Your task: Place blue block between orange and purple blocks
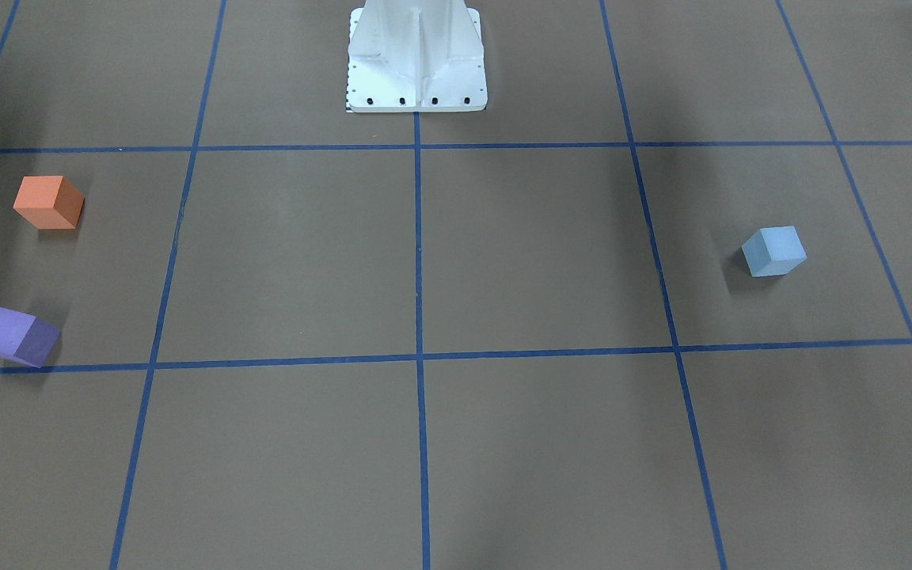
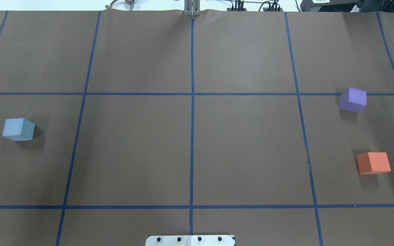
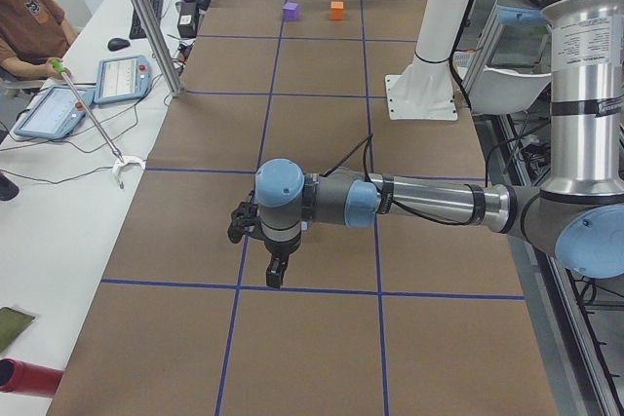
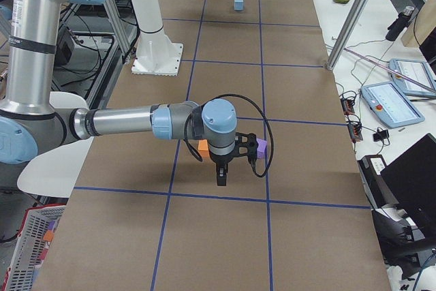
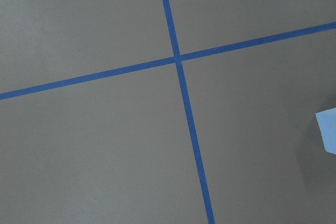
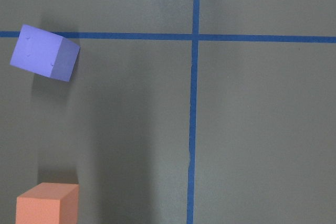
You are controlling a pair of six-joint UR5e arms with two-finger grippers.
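Note:
The blue block (image 2: 18,129) sits on the brown table at the robot's left; its corner shows at the edge of the left wrist view (image 5: 328,129). The purple block (image 2: 353,99) and orange block (image 2: 373,163) sit apart at the robot's right, purple farther from the base, with a gap between them; both show in the right wrist view, purple (image 6: 44,52) and orange (image 6: 47,203). My left gripper (image 3: 277,275) hangs high over the table, seen only in the exterior left view; I cannot tell whether it is open or closed. My right gripper (image 4: 221,176) hangs above the orange and purple blocks, seen only in the exterior right view; I cannot tell whether it is open or closed.
Blue tape lines (image 2: 192,119) divide the table into squares. The white robot pedestal (image 1: 416,59) stands at the near middle edge. A side bench with tablets (image 3: 122,78), a metal post (image 3: 146,17) and an operator lie beyond the far edge.

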